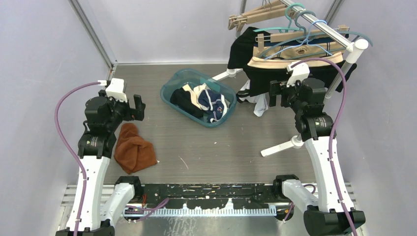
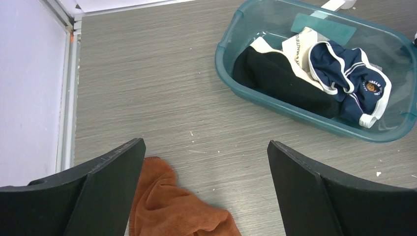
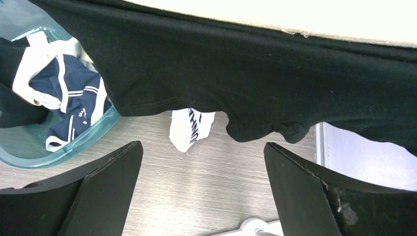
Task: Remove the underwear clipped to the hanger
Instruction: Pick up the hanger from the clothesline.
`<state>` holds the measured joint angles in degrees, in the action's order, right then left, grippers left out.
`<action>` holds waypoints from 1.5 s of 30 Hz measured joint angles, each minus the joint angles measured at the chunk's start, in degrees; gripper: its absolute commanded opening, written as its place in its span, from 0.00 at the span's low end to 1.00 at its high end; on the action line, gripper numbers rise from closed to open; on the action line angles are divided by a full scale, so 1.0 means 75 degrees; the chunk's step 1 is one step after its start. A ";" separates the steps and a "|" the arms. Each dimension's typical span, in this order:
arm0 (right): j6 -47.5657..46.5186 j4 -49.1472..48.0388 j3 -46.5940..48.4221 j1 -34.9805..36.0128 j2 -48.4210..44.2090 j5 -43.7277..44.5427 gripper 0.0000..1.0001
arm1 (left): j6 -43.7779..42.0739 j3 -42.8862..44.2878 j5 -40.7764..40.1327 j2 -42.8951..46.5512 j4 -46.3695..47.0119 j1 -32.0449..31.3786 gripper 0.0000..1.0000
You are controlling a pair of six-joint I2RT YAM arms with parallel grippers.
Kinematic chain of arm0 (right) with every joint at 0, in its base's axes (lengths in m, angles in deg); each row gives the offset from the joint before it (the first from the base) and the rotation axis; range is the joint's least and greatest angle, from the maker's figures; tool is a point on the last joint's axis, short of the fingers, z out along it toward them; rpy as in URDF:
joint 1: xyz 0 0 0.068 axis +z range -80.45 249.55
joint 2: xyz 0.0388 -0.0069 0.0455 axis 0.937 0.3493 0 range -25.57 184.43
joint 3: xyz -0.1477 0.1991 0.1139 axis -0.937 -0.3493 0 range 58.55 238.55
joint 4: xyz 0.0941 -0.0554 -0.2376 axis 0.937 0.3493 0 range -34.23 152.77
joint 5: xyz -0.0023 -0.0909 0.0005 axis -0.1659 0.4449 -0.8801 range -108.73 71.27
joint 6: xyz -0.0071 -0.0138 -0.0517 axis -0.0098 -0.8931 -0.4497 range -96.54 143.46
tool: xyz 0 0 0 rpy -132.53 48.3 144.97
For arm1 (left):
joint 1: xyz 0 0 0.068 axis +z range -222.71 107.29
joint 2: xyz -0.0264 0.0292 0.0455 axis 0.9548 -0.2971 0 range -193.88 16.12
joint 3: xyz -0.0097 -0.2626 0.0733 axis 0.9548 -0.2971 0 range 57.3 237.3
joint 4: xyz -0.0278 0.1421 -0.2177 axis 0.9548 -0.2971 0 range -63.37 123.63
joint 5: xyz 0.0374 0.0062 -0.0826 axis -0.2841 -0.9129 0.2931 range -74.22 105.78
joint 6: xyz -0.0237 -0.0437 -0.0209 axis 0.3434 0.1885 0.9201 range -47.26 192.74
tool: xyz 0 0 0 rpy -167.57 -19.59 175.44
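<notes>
Black underwear (image 1: pixel 255 73) hangs clipped to a wooden hanger (image 1: pixel 295 37) on the rack's metal rail (image 1: pixel 319 24) at the back right. In the right wrist view the black underwear (image 3: pixel 236 69) fills the top, with a white piece (image 3: pixel 191 129) hanging behind it. My right gripper (image 1: pixel 279 94) is open and empty, just below the hanging underwear; its jaws stand wide apart (image 3: pixel 202 187). My left gripper (image 1: pixel 137 107) is open and empty (image 2: pixel 206 187), above the table near an orange cloth (image 2: pixel 167 206).
A teal basket (image 1: pixel 173 83) holding black, white and navy underwear (image 1: pixel 212 101) sits mid-table. The orange cloth (image 1: pixel 134 148) lies at the left. The rack's white legs (image 1: pixel 281 146) reach across the right side. Grey walls stand on both sides.
</notes>
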<state>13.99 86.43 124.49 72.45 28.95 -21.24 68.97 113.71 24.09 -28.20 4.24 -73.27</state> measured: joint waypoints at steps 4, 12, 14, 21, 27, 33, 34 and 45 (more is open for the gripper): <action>0.0032 0.0015 0.0093 0.0003 -0.0079 -0.0111 1.00 | -0.0012 0.0000 0.0000 0.0035 0.0012 -0.0026 0.98; 0.0079 0.0099 0.0350 0.0020 -0.0137 -0.0256 1.00 | -0.0029 -0.0006 0.0000 0.0073 0.0079 -0.0035 0.98; 0.0082 0.0111 0.0443 0.0020 -0.0137 -0.0283 1.00 | -0.0032 -0.0009 0.0003 0.0076 0.0119 -0.0035 0.98; 0.0082 0.0216 0.0699 0.0020 -0.0117 -0.0309 1.00 | -0.0111 -0.0009 0.0003 0.0079 0.0227 -0.0050 0.98; 0.0079 0.0466 0.1087 0.0035 0.0087 -0.0303 1.00 | -0.0245 -0.0009 0.0000 0.0079 0.0227 -0.0064 0.98; 0.0082 0.0979 0.1679 0.0044 0.0280 -0.0216 1.00 | -0.0254 -0.0012 0.0000 0.0076 0.0227 -0.0064 0.98; 0.0082 0.1072 0.1801 0.0044 0.0283 -0.0210 1.00 | -0.0254 -0.0012 0.0003 0.0076 0.0227 -0.0064 0.98; 0.0507 0.1425 0.3993 0.0050 0.1026 -0.0198 0.98 | -0.0256 -0.0052 0.0152 -0.0242 0.0335 -0.0064 0.98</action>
<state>17.79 97.12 154.43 72.82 36.65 -22.72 67.04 113.31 25.23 -30.01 6.75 -73.75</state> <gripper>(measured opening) 0.999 0.979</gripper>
